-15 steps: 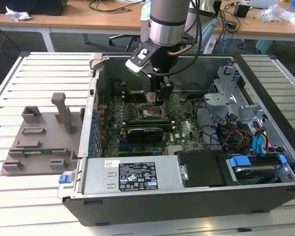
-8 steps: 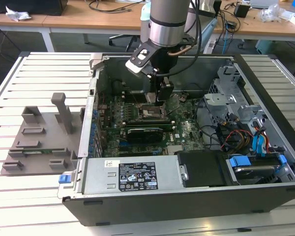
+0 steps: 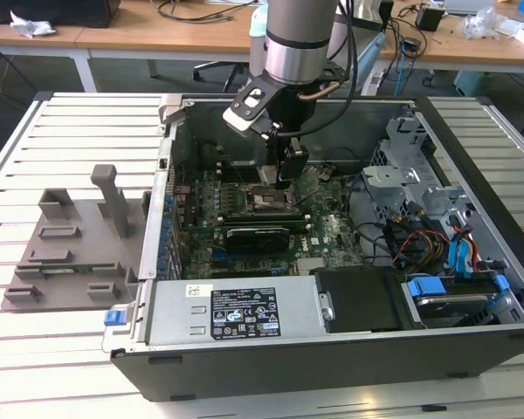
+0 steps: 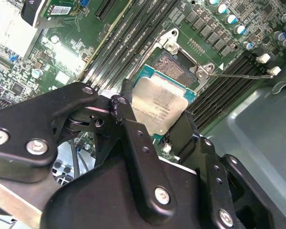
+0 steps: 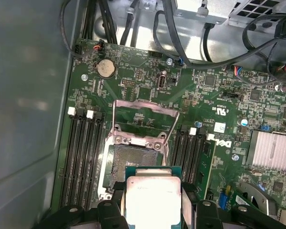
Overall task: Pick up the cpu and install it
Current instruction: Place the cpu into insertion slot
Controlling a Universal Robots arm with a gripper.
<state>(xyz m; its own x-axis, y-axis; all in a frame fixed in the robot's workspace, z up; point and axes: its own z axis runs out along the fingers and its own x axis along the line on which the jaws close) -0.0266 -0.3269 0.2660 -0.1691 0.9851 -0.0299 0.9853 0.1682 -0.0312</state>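
The cpu (image 5: 152,198), a flat square chip with a silver-grey top plate and a green edge, sits between my gripper's (image 5: 152,204) black fingers (image 5: 115,202), which are shut on its two sides. In the second wrist view the cpu (image 4: 159,106) hangs partly over the open motherboard socket (image 4: 174,62), close above it. The socket (image 5: 133,162) has its metal load frame (image 5: 144,119) swung up and its contact field bare. In the exterior view my gripper (image 3: 290,175) reaches down into the computer case over the socket (image 3: 269,199).
Memory slots (image 5: 83,157) flank the socket on both sides. The case wall (image 5: 28,119) stands close by. Cables (image 3: 419,240) and drive bays (image 3: 454,297) fill the exterior view's right. A grey holder tray (image 3: 70,244) lies on the slatted table on the exterior view's left.
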